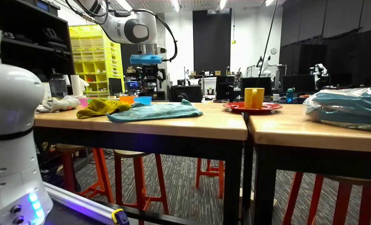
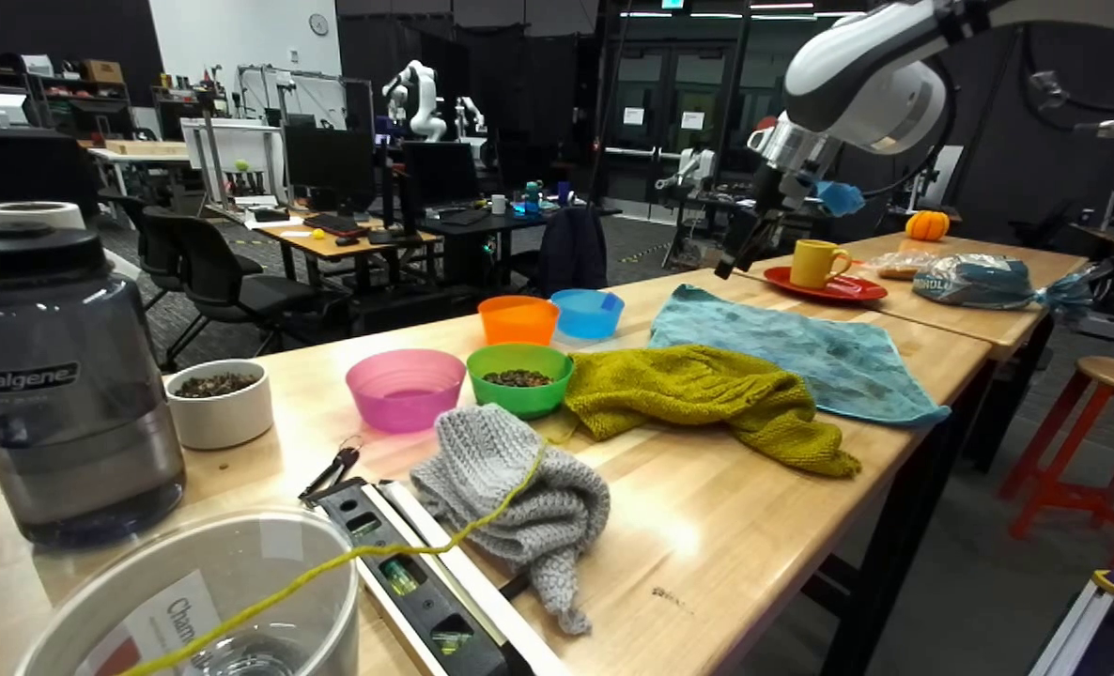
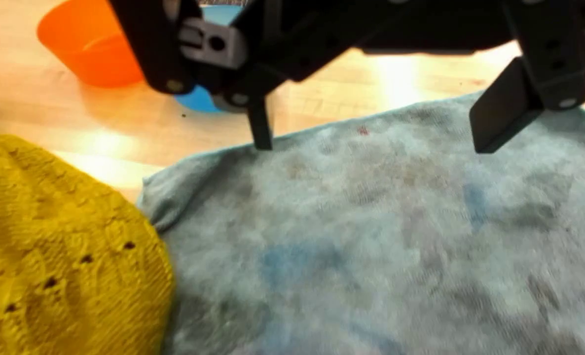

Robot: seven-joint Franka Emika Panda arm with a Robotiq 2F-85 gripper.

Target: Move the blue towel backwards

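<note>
The towel (image 3: 381,227) lies spread out below the jaws, which hang wide apart and well clear of it.

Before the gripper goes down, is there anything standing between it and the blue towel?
No, nothing visible. In the wrist view, the blue towel lies exposed beneath the open gripper; the mustard knitted cloth borders the towel on one side.

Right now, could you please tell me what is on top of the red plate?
A yellow mug stands upright on the red plate; the part under its base is covered, so unseen.
</note>
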